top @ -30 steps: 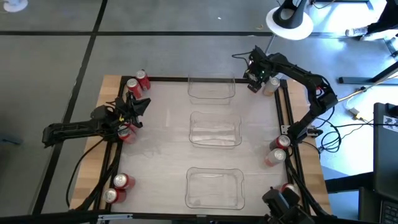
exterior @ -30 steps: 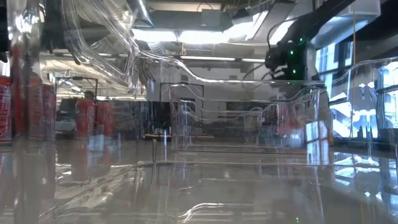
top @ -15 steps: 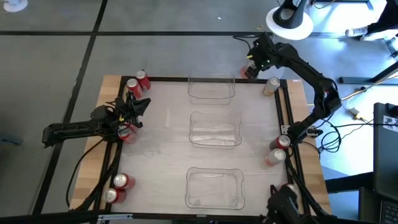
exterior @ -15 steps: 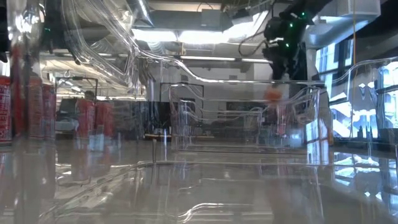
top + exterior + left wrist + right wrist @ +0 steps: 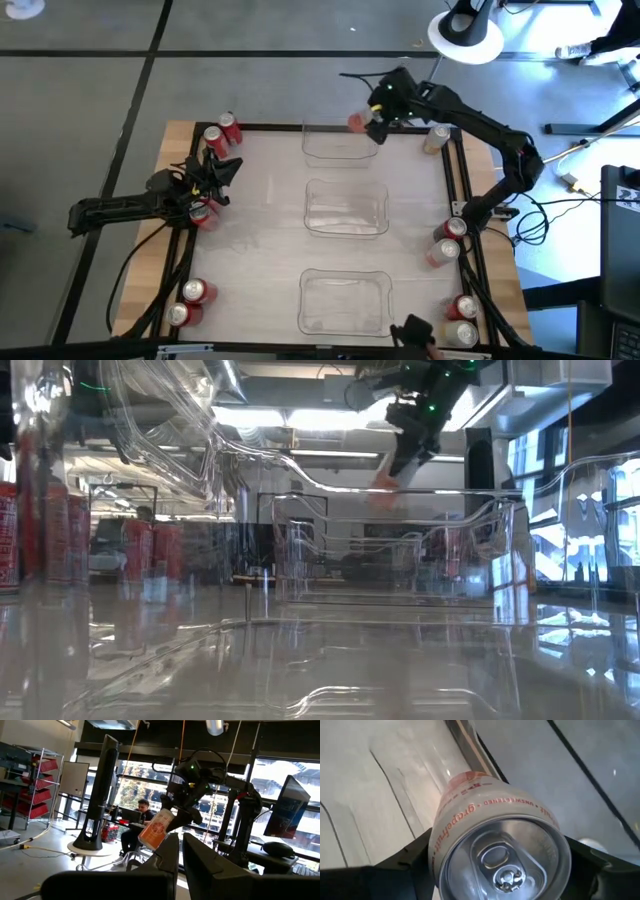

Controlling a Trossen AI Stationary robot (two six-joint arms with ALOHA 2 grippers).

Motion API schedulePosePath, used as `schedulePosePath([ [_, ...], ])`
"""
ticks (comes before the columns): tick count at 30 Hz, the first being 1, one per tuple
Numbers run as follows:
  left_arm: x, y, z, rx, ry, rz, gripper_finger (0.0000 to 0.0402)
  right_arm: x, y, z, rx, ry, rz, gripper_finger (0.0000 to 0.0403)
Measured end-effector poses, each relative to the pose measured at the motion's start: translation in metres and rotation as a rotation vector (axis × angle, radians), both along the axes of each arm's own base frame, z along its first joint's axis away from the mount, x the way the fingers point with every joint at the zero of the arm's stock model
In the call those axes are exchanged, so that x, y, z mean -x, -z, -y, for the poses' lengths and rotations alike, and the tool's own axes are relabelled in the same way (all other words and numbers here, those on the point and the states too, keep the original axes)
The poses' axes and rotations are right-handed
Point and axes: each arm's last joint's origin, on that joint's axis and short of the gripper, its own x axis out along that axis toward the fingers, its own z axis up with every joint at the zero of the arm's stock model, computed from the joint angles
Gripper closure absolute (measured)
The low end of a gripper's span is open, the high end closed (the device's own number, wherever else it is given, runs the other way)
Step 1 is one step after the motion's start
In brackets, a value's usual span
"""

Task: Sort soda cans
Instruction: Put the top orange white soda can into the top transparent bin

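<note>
Your right pincer (image 5: 372,118) is clamped on a pale grapefruit can (image 5: 358,122), tilted, silver top facing its wrist camera, above the far tray (image 5: 340,150); your left pincer (image 5: 222,170) is closed.

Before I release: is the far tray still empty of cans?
Yes: the far tray holds no cans; the right gripper holds a grapefruit can above its rim.

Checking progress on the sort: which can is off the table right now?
The pale can with orange print, held in the right claw over the far clear tray; all others stand on the table.
</note>
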Motion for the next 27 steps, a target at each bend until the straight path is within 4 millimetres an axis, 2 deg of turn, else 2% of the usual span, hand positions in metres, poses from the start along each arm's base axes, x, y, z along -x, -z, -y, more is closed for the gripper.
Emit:
schedulePosePath([
  [6,0.000,0.000,0.000,0.001,0.000,-0.001,0.0384,-0.015,0.010,0.010,0.010,-0.009,0.025,0.0112],
  [12,-0.001,0.002,0.000,0.002,-0.001,-0.018,0.0384,-0.035,0.025,0.026,-0.073,0.005,-0.108,0.0112],
  [16,-0.001,0.002,0.000,0.003,-0.001,-0.024,0.0384,-0.045,0.044,0.038,-0.120,0.036,-0.246,0.0112],
  [23,-0.002,0.007,0.000,0.016,0.000,-0.067,0.0384,-0.049,0.077,0.051,-0.200,0.059,-0.378,0.0112],
  [27,-0.002,0.007,0.000,0.019,0.001,-0.073,0.0384,-0.050,0.088,0.057,-0.210,0.071,-0.401,0.0111],
])
